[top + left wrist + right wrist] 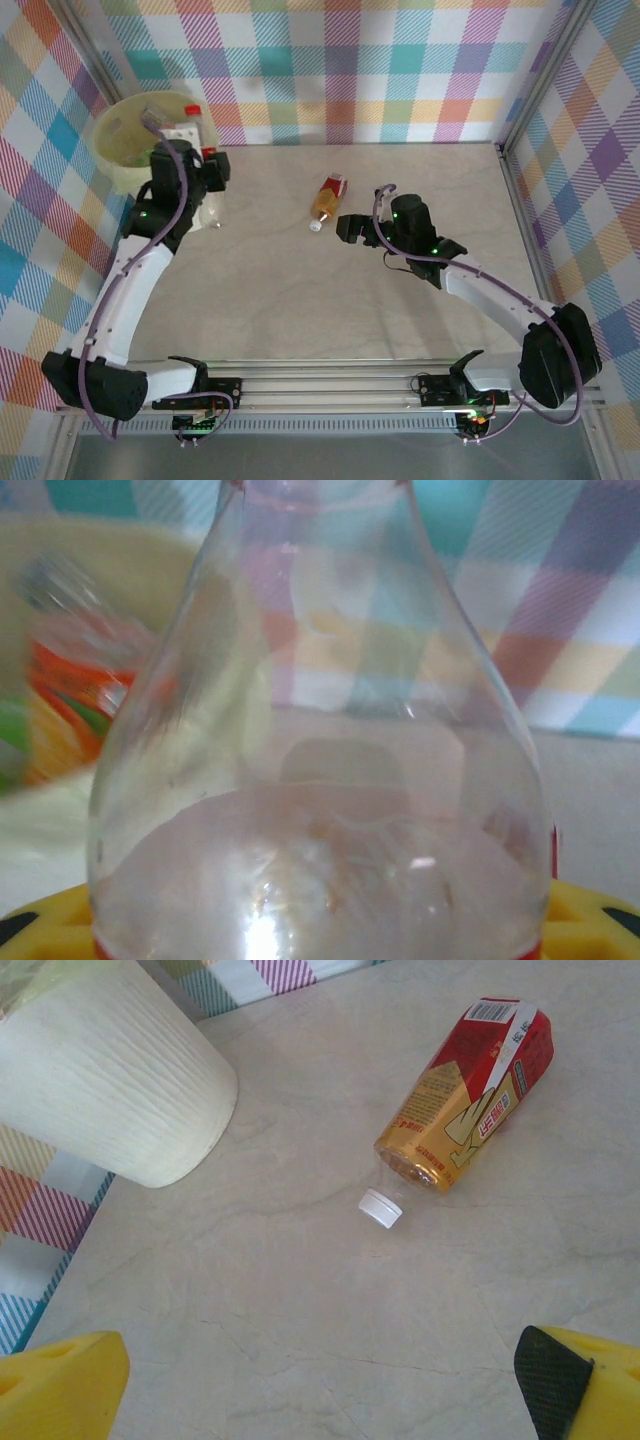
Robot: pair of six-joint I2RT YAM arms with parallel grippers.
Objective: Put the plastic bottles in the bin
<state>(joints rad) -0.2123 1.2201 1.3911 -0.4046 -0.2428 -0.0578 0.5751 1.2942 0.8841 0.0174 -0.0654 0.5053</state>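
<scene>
Delivery of one bottle looks to be the step in hand. From above, the left fingers (212, 165) sit just beside the near right side of the bin (100, 140). The bin stands in the far left corner of the surface (300, 300) with bottles already in it. A red-labelled bottle (328, 196) lies near the middle, its white cap (316, 226) toward the arms, and the right fingers (347, 228) hover just beside that cap. The left wrist camera has a clear bottle (320, 780) clenched between the yellow tips, neck pointing away, with the bin and an orange-labelled bottle (70, 710) blurred behind. The right wrist camera shows its fingers spread wide with nothing between them, and the red-labelled bottle lying ahead, apart. Next, I judge, the left arm must carry its bottle over the rim before letting go, and the right must close in around the lying bottle.
</scene>
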